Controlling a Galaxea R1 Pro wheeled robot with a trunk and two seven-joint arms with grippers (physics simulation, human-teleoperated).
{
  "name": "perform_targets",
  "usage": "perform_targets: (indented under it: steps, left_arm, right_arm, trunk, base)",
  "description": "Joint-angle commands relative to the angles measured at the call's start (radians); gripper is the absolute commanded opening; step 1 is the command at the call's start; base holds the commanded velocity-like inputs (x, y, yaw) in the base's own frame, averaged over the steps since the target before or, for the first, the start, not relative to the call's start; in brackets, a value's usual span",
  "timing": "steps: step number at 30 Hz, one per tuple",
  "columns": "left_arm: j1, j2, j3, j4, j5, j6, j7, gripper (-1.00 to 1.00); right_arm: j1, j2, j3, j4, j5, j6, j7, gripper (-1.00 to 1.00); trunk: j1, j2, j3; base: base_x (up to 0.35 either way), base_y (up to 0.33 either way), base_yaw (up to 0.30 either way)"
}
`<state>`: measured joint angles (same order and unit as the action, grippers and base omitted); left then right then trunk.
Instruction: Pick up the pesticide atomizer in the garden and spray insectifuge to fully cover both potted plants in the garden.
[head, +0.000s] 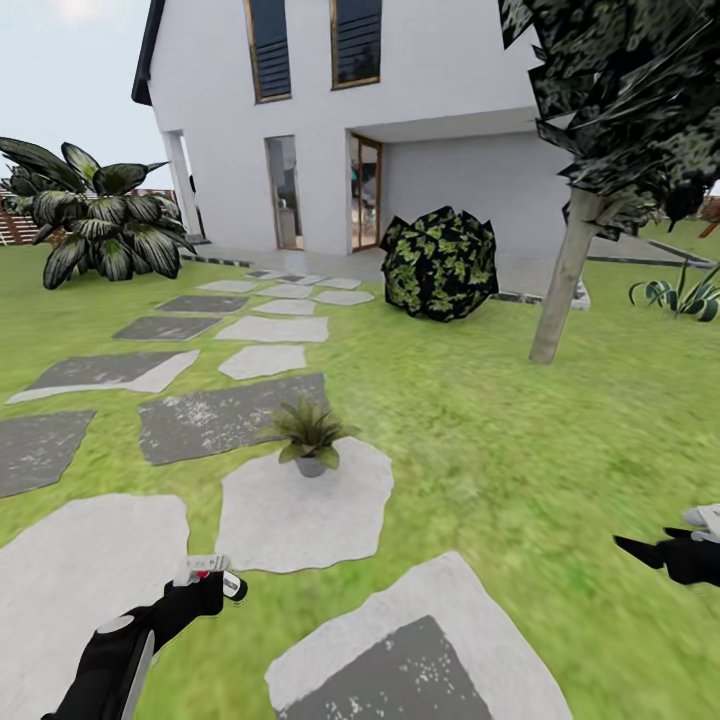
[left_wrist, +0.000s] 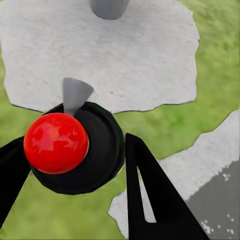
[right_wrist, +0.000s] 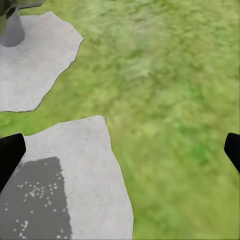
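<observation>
One potted plant (head: 309, 436), a small green rosette in a grey pot, stands on a pale stepping stone (head: 300, 515) ahead of me. My left gripper (head: 205, 592) is shut on the pesticide atomizer (head: 203, 572), held low, short of that stone. From the left wrist the atomizer (left_wrist: 75, 150) shows its red button, black neck and grey nozzle aimed at the grey pot (left_wrist: 109, 7), between the left gripper's (left_wrist: 75, 180) black fingers (left_wrist: 150, 195). My right gripper (head: 665, 535) hangs open over grass at the right. In its wrist view the right gripper (right_wrist: 120, 155) holds nothing, with the pot (right_wrist: 11, 27) far off. The second potted plant is out of view.
Flat grey and pale stepping stones (head: 225, 415) lead across the lawn to the white house (head: 350, 110). A round dark bush (head: 440, 262) and a tree trunk (head: 565, 280) stand beyond. A big dark-leaved shrub (head: 105, 225) is far left, a low striped plant (head: 685, 295) far right.
</observation>
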<state>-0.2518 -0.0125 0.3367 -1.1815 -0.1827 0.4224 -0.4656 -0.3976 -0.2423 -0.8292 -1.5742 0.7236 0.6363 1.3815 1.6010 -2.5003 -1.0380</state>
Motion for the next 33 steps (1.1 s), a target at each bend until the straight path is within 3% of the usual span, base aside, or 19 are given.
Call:
perform_targets:
  steps: [1, 22, 33]
  left_arm:
    - [-0.001, -0.001, 0.004, -0.001, -0.009, 0.003, -0.01, -1.0]
    - [-0.001, -0.001, 0.004, -0.001, -0.009, 0.003, -0.01, -1.0]
    - [-0.001, -0.001, 0.004, -0.001, -0.009, 0.004, -0.01, -1.0]
  right_arm:
    - [-0.001, 0.0, -0.001, -0.001, 0.007, 0.01, 0.008, 1.0]
    - [-0.001, 0.0, -0.002, -0.002, 0.006, 0.01, 0.009, 1.0]
    - [-0.001, 0.0, -0.002, -0.003, 0.006, 0.01, 0.009, 1.0]
  trunk:
    - [0.0, 0.0, -0.001]
    - [0.0, 0.0, 0.0]
    - [0.0, 0.0, 0.011]
  base:
    - [0.311, 0.146, 0.0]
    - [0.317, 0.134, 0.026]
    - [0.311, 0.029, 0.0]
